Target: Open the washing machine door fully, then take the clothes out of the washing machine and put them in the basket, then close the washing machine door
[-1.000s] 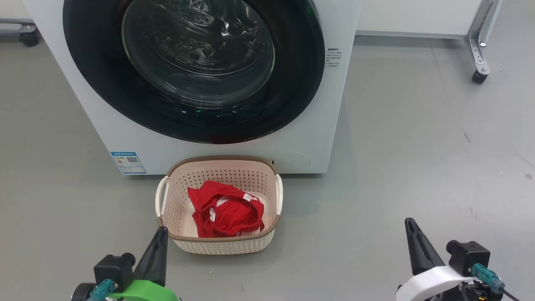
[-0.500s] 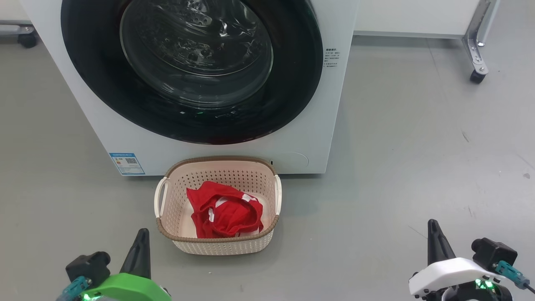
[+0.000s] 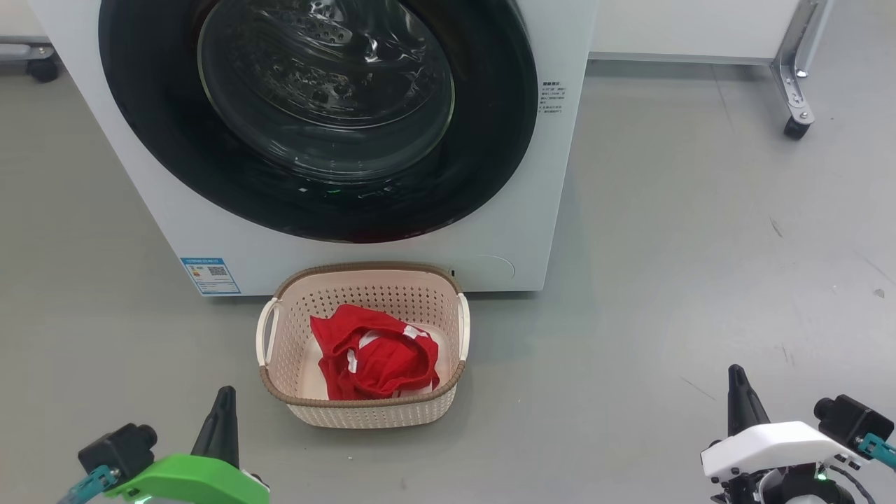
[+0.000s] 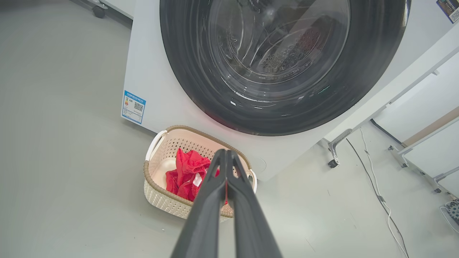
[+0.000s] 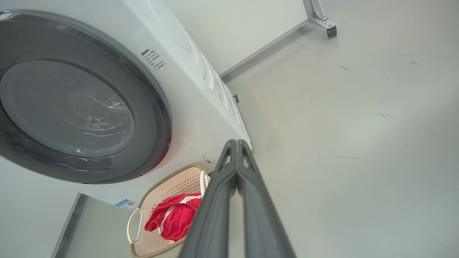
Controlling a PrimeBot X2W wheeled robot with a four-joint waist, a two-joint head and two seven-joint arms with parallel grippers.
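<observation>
Blue QR-code label low on washing machine, black print illegible

A grey floor lies before me, dull, with a few dark scuffs off to my right. Far right, a silver leg stands on a black castor under a white panel. Another castor sits far left. From my left wrist I see a white cable trailing across the floor.
</observation>
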